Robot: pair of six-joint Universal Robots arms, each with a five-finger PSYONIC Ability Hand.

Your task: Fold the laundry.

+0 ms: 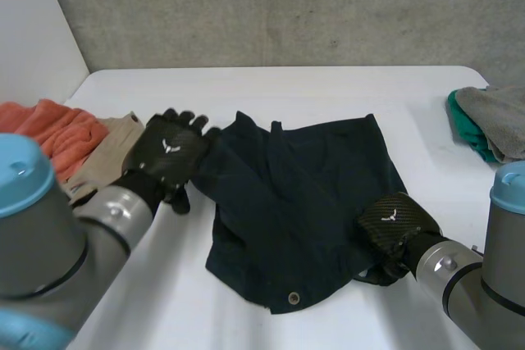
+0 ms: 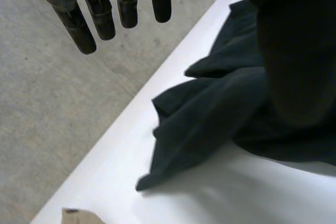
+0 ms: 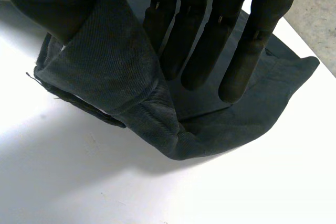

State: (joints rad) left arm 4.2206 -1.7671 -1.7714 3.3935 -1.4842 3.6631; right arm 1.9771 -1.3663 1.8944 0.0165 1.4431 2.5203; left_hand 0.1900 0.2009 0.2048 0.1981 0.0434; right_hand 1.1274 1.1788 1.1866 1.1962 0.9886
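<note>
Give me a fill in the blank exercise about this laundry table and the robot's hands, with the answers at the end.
The right hand pinches a fold of the dark garment between its fingers and ___.
Between the orange towel and the left hand lies a ___ cloth.
At the right edge of the table, a grey cloth lies against a ___ cloth.
Missing: thumb; beige; green.
</note>
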